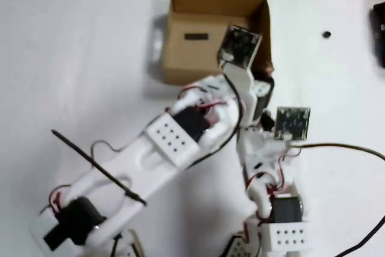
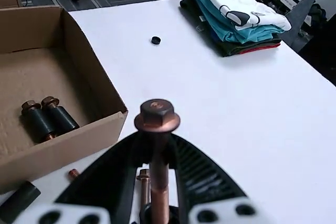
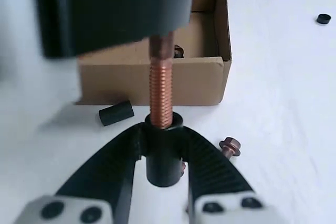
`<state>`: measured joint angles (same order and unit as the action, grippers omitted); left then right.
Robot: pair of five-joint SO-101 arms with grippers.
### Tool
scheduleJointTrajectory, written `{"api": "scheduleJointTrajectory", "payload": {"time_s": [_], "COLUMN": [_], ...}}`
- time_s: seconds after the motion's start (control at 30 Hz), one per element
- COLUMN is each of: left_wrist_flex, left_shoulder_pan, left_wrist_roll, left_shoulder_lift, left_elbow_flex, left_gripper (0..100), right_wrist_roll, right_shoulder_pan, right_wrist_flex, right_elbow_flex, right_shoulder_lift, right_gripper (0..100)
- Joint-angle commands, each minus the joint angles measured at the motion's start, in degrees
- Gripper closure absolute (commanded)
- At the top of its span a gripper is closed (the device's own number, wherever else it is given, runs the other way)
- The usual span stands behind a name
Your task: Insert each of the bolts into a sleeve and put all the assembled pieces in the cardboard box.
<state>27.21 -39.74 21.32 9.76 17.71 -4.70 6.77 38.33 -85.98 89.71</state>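
My left gripper [image 2: 156, 153] is shut on a copper bolt [image 2: 156, 116], held upright with its hex head on top. My right gripper [image 3: 164, 148] is shut on a black sleeve [image 3: 164, 161], also upright. The bolt's threaded shaft [image 3: 160, 93] dips into the sleeve's top opening, with most of the thread still showing above it. Behind them stands the cardboard box [image 3: 157, 80], which holds two assembled pieces [image 2: 47, 116]. In the high view both arms meet at the box's [image 1: 192, 49] front right corner.
A loose sleeve [image 3: 116, 113] lies in front of the box and a loose bolt [image 3: 230, 145] lies beside my right gripper. A small black disc [image 2: 155, 40] sits farther out on the white table. Folded clothes [image 2: 236, 14] lie at the table's far edge.
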Motion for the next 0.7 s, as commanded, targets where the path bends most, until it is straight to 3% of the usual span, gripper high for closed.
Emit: {"api": "scheduleJointTrajectory", "payload": {"time_s": [0.0, 0.53, 0.67], "left_wrist_flex": [-1.49, 0.7, -2.02], "left_shoulder_pan": [-0.35, -0.18, 0.44], "left_wrist_roll": [0.26, 1.85, 1.76], "left_shoulder_lift": [3.69, 3.69, 3.69], "left_elbow_flex": [0.4, 1.1, 4.62], "left_gripper": [98, 98, 98], "right_wrist_roll": [-0.35, -0.35, -0.35], "right_shoulder_pan": [0.04, -0.48, -0.31], "right_wrist_flex": [-0.57, -0.92, -0.84], "right_elbow_flex": [0.62, 0.97, 1.67], "right_shoulder_lift": [1.54, 1.54, 1.63], "right_gripper": [98.0, 98.0, 98.0]}}
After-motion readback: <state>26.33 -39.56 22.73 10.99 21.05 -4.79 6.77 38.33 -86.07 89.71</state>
